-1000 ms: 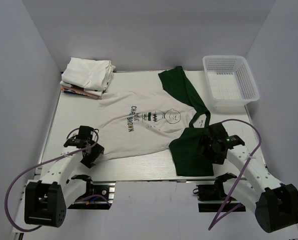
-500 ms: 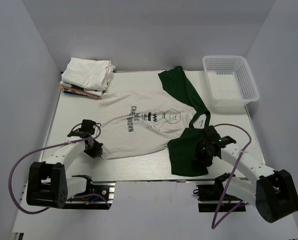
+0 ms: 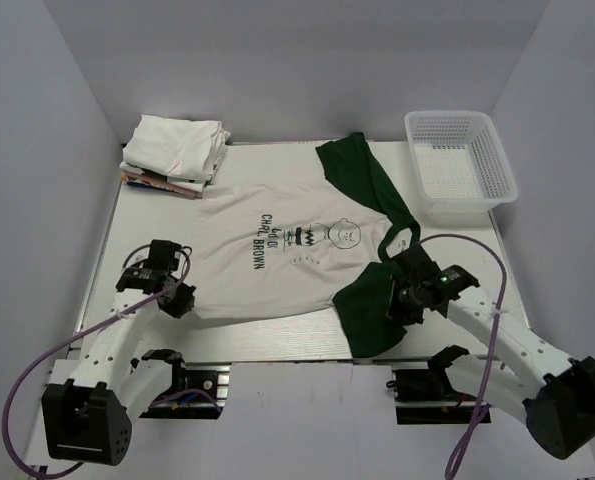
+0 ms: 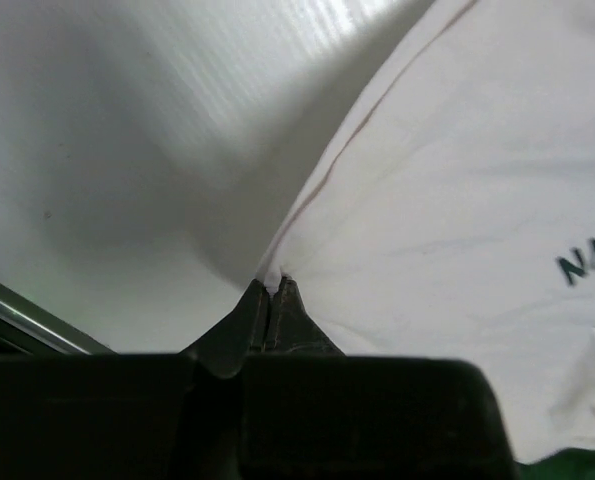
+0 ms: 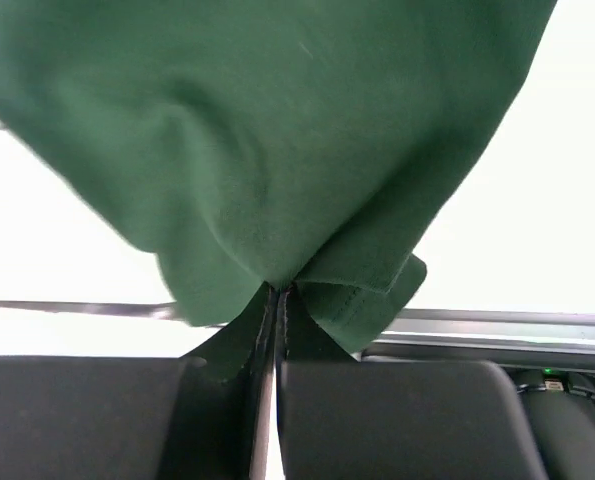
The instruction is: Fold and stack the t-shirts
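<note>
From above, Charlie Brown t-shirt [image 3: 277, 270] spread mid-table, my left pincer [image 3: 182, 298] clamping its white hem, my right pincer [image 3: 397, 298] clamping its green sleeve [image 3: 369, 312], folded tees [image 3: 177, 145] stacked far left, mesh basket [image 3: 460, 118] far right showing only mesh, left wrist, fingertips [image 4: 249, 318] pinching hem, right wrist, fingertips [image 5: 307, 342] pinching green cloth

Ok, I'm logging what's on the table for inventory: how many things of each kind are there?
1 spread t-shirt
1 stack of folded t-shirts (number inside unclear)
1 mesh basket
Total: 3
</note>
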`<state>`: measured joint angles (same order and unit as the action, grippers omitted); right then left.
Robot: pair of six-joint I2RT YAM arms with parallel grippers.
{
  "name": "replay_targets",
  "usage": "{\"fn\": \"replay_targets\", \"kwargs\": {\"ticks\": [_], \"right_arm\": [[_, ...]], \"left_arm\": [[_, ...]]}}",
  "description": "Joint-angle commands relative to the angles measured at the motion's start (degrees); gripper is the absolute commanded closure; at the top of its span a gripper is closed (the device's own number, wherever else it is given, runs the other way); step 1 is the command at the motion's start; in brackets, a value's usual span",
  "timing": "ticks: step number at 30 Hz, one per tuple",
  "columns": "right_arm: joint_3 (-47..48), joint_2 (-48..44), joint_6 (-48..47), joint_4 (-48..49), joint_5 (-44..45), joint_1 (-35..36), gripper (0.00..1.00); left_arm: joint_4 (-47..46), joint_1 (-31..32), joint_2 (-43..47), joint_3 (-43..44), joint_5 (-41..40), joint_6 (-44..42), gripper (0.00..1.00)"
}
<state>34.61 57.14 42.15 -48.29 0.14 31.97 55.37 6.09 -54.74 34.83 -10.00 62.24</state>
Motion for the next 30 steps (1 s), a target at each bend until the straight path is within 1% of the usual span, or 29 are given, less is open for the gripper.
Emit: {"fn": "replay_targets", "kwargs": {"ticks": [1, 5, 7, 8, 10, 11, 13, 14, 18, 20, 23, 25, 26, 28, 30], "right_arm": [[5.55, -4.48, 1.17, -7.06, 2.06, 0.73, 1.0], [7.13, -7.48, 2.67, -11.2, 1.87, 1.26, 1.0], [8.54, -8.01, 4.16, -13.48, 2.23, 1.78, 1.0], [9.07, -8.54, 4.34, -14.8, 2.32, 1.96, 1.0], [10.73, -10.56, 5.74, -16.3, 2.05, 2.4, 1.0], [11.18, -12.74, 5.84, -18.05, 2.75, 2.57, 1.0], [14.06, -14.07, 6.27, -18.94, 4.85, 2.75, 1.0], [14.86, -15.73, 6.8, -20.86, 5.91, 2.58, 1.0], [15.31, -16.45, 6.72, -23.24, 6.97, 2.58, 1.0], [14.7, -16.71, 6.37, -22.29, 7.15, 2.49, 1.0], [13.73, -16.46, 4.88, -17.99, 8.2, 2.49, 1.0], [14.43, -14.35, 4.0, -14.31, 8.99, 2.49, 1.0], [15.22, -13.21, 3.82, -13.33, 10.48, 2.4, 1.0], [16.19, -11.98, 3.2, -9.3, 11.89, 2.31, 1.0], [17.85, -10.39, 3.29, -6.83, 14.97, 2.31, 1.0]], "left_arm": [[6.14, 0.15, 2.18, 4.37, -2.4, 1.04, 1.0], [10.18, -0.37, 2.97, 5.95, 0.76, 1.04, 1.0], [12.64, -0.37, 4.2, 6.47, 0.77, 1.83, 1.0], [15.52, -0.37, 4.73, 7.18, 0.77, 1.83, 1.0], [17.65, -0.37, 6.39, 7.18, 2.43, 1.83, 1.0], [19.32, -0.37, 8.66, 7.7, 2.96, 1.83, 1.0], [19.33, 0.15, 10.87, 7.71, 2.97, 1.05, 1.0], [20.12, 0.68, 12.71, 8.49, 2.1, 1.04, 1.0], [20.12, 0.15, 14.14, 9.03, 1.39, 1.04, 1.0], [20.12, 0.15, 13.61, 9.03, 1.39, 1.04, 1.0], [17.06, 0.15, 12.47, 7.45, 3.13, 0.25, 1.0], [13.99, 0.15, 12.47, 6.05, 3.76, 0.25, 1.0], [12.93, 0.15, 12.47, 5.17, 5.15, 0.25, 1.0], [10.3, -0.37, 11.94, 4.64, 5.17, 0.25, 1.0], [8.7, -0.37, 11.32, 4.63, 5.17, 2.0, 1.0]]}}
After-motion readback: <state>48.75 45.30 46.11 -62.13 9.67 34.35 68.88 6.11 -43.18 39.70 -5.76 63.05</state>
